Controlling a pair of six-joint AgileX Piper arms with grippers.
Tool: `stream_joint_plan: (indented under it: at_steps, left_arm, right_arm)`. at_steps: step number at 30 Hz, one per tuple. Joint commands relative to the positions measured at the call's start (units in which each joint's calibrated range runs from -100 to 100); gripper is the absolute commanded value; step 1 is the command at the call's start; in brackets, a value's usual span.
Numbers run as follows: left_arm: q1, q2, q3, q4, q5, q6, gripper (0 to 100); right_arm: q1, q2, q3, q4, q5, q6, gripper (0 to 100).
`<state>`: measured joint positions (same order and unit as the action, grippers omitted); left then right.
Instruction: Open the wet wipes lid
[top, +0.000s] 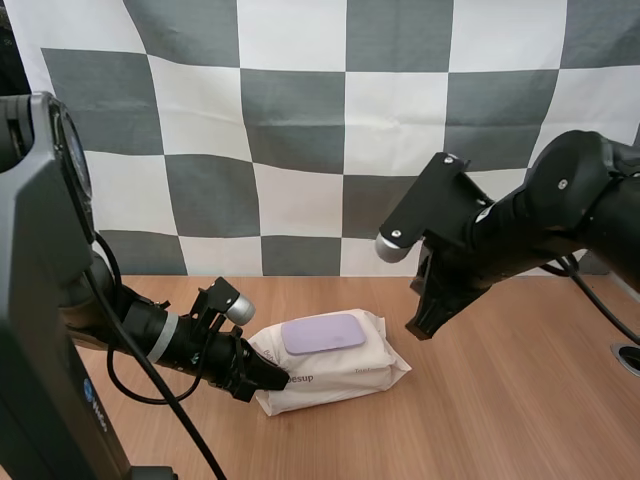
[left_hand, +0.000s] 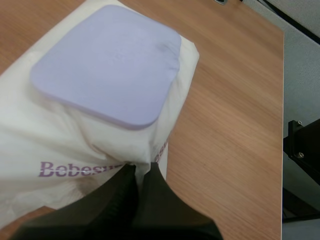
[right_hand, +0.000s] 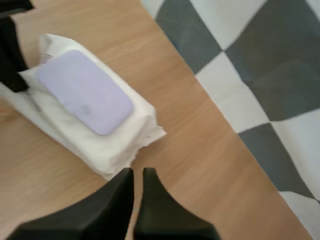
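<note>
A white pack of wet wipes (top: 345, 375) lies flat on the wooden table, its lavender lid (top: 322, 333) closed on top. My left gripper (top: 272, 380) is low at the pack's left end. In the left wrist view the fingertips (left_hand: 131, 172) pinch the wrapper (left_hand: 75, 145) just below the lid (left_hand: 107, 62). My right gripper (top: 419, 327) hangs well above the table, just right of the pack, fingers pointing down. In the right wrist view that gripper (right_hand: 138, 172) is shut on nothing, beside the pack's (right_hand: 125, 132) near corner, and the lid (right_hand: 85, 90) lies flat.
Bare wooden tabletop (top: 520, 400) spreads to the right of and in front of the pack. A round hole (top: 630, 357) sits at the table's right edge. The left arm (top: 130, 325) stretches low across the table's left side.
</note>
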<state>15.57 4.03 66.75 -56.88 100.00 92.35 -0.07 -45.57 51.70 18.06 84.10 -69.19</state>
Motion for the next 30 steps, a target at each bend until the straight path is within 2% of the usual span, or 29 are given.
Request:
stream_joint_plan:
  at_steps: [1,3,5,7,11,18,21,23,24,26,30]
  left_arm:
    - [-0.03,0.0,0.0,0.0,0.0,-0.2,0]
    - [-0.03,0.0,0.0,-0.5,0.0,-0.2,0]
    - [-0.03,0.0,0.0,-0.8,0.0,-0.2,0]
    - [-0.03,0.0,0.0,-1.3,0.0,-0.3,0]
    - [-0.03,0.0,0.0,-1.5,0.0,-1.3,0]
    - [-0.03,0.0,0.0,-0.7,0.0,-3.7,0]
    - [-0.03,0.0,0.0,0.3,0.0,-4.4,0]
    - [-0.03,0.0,0.0,0.8,0.0,-4.6,0]
    - [-0.03,0.0,0.0,1.1,0.0,-4.6,0]
    - [-0.03,0.0,0.0,1.9,0.0,-4.6,0]
    - [-0.03,0.0,0.0,2.2,0.0,-5.2,0]
  right_arm:
    - [0.0,0.6,3.8,14.9,1.7,-29.8,44]
    - [0.0,1.5,8.1,17.2,0.6,-30.8,53]
    - [0.0,1.8,11.5,20.5,-1.2,-30.8,56]
    - [0.0,1.8,14.4,25.0,-3.4,-30.8,57]
    - [0.6,1.8,16.4,28.2,-3.8,-30.8,57]
    - [7.1,3.6,17.1,28.7,-12.1,-30.8,59]
    - [9.6,7.1,17.1,26.8,-19.8,-30.8,65]
    - [10.6,9.2,17.1,24.0,-23.6,-30.8,66]
    - [11.4,11.4,17.0,19.9,-24.6,-30.1,66]
    - [12.2,13.3,17.0,16.1,-26.4,-26.2,66]
    - [13.0,13.9,17.0,13.4,-30.5,-23.6,66]
